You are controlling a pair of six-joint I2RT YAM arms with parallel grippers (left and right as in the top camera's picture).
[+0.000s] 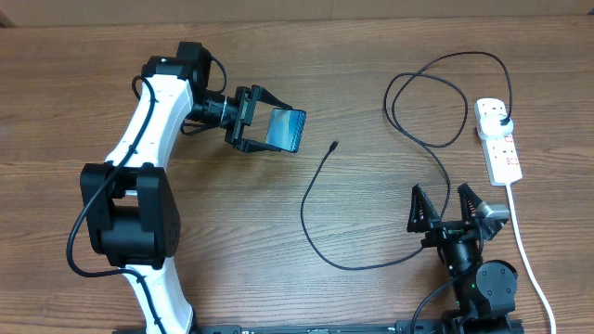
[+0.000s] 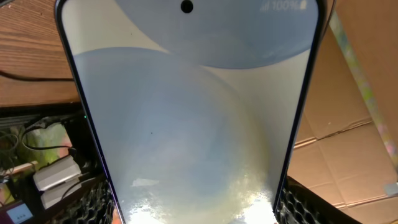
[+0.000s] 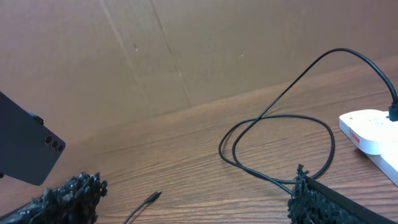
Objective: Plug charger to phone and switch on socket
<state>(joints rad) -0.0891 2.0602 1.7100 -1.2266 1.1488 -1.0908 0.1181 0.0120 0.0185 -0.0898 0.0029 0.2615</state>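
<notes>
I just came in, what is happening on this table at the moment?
The left gripper holds the phone up in the air, its lit screen facing the wrist camera. The charger is plugged into the socket at the right, but its connector tip lies free on the table, not in the phone. The right gripper is open and empty, near the cable.

A brown wood-grain counter (image 1: 371, 74) fills the overhead view, its grain running left to right. In the right wrist view, a wall of plain brown cardboard (image 3: 155, 50) with faint creases stands behind the counter's far edge. In the left wrist view, overlapping cardboard sheets (image 2: 354, 124) show at the right. At the lower left, two white block-shaped items (image 2: 56, 177) lie just beside a crumpled greenish object (image 2: 50, 137) among dark clutter.
</notes>
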